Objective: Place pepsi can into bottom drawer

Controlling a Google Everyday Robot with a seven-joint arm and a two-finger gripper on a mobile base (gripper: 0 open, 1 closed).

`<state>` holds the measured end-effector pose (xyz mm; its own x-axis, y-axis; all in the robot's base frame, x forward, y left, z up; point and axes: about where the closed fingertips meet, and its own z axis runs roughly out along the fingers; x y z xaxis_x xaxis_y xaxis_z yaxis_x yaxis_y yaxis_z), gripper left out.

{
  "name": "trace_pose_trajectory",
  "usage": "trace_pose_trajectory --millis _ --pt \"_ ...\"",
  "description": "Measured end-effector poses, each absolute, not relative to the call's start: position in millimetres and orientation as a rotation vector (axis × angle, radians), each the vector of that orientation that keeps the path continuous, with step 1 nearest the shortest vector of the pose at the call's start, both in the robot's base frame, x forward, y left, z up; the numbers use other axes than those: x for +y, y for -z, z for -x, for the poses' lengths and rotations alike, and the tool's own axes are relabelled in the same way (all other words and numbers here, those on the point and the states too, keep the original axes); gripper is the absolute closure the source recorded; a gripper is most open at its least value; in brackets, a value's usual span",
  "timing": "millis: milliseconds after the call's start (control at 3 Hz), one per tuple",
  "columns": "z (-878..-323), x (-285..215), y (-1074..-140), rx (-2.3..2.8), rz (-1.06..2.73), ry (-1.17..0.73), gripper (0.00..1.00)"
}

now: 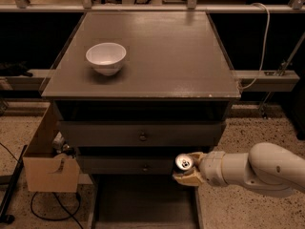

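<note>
The pepsi can point(183, 162) shows mostly its silver top, held upright in my gripper point(187, 168). The gripper's tan fingers point(188, 177) are shut around the can. It hangs at the right side of the cabinet front, level with the lower knobbed drawer front point(126, 165). The bottom drawer point(143, 202) is pulled out below, wide and shallow with a dark flat floor. The can is above the drawer's right part, near its right wall. My white arm point(257, 168) reaches in from the right.
A white bowl point(106, 57) stands on the cabinet top point(162, 56) at the left. A cardboard box point(47, 163) sits on the floor left of the cabinet, with cables beside it. A white cable point(259, 42) hangs at the right rail.
</note>
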<state>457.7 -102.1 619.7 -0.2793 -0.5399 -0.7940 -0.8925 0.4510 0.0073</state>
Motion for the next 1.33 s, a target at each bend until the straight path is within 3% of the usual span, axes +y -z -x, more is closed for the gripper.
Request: trace_pose_trajectory --millis 667,1333 --pt "-451 -94 -558 2.05 1.154 -0.679 1.0" --pt "-430 -92 -420 2.213 1.014 -0.796 1.0"
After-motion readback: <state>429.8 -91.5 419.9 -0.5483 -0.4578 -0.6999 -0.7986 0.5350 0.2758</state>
